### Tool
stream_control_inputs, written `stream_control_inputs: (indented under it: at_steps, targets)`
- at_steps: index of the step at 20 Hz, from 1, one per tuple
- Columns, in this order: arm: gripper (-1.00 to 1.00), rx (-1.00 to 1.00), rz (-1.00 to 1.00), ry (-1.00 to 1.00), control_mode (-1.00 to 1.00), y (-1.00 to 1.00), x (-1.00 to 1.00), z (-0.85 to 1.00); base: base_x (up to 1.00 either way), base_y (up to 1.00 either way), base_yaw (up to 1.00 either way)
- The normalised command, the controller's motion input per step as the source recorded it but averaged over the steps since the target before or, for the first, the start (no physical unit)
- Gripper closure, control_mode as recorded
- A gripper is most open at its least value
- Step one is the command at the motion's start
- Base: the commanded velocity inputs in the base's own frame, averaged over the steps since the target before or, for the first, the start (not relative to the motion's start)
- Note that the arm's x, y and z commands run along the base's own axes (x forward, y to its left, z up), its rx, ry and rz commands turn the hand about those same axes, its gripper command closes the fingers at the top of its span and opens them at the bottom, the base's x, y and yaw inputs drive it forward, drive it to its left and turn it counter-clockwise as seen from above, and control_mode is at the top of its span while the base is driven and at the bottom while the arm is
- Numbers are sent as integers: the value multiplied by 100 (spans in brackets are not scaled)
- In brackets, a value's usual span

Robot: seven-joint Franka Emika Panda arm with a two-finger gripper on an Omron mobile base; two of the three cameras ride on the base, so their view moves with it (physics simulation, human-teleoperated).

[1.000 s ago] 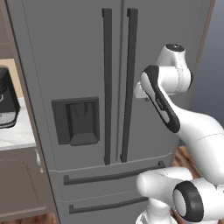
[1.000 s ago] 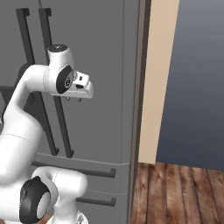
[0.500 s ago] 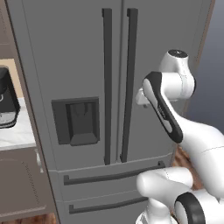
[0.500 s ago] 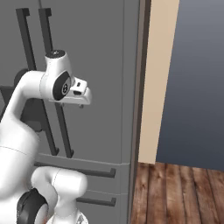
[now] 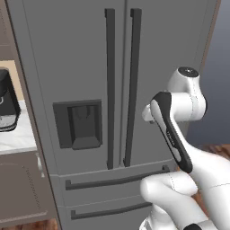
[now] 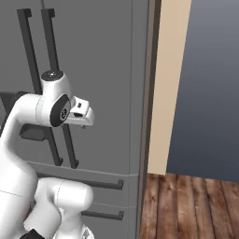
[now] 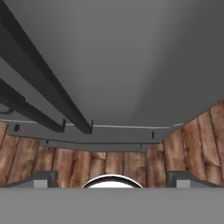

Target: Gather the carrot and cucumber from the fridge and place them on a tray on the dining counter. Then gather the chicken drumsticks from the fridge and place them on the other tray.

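Note:
The grey fridge [image 5: 76, 49] stands shut, both doors closed behind two dark vertical handles [image 5: 133, 85]. The carrot, cucumber, chicken drumsticks and trays are hidden or out of view. My gripper [image 6: 87, 113] hovers in front of the right door, level with the lower part of the handles and a little to their right, touching nothing. In the hand view the gripper [image 7: 113, 178] is open, its fingertips [image 7: 43, 177] set far apart with nothing between them. That view looks down the right door [image 7: 131, 65] to the drawer fronts and the floor.
A water dispenser [image 5: 78, 123] is set in the left door. Two drawer handles [image 5: 117, 179] run below the doors. A dark appliance [image 5: 6, 105] sits on the counter at far left. A beige wall panel [image 6: 170, 84] and wooden floor [image 6: 186, 205] lie right of the fridge.
The hand has sunk lower in front of the right door and the arm's elbow has folded down. The fridge has stayed shut.

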Motion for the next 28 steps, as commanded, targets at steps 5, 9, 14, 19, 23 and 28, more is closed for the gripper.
stream_control_inputs:
  at_steps: [5, 9, 14, 19, 23, 28]
  targets:
    - [-100, 0, 0, -3, -100, -4, -26, -19, 0, 0, 0]
    - [-100, 6, 0, -3, -100, -32, -22, -27, 0, 0, 0]
    - [-100, 0, 0, -3, -100, -7, -29, -25, 0, 0, 0]
    - [-100, 0, 0, -8, -100, 0, -46, -17, 0, 0, 0]
    - [-100, 0, 0, -10, -100, 0, -49, -15, 0, 0, 0]
    - [-100, 0, 0, -8, -100, 0, -41, -15, 0, 0, 0]
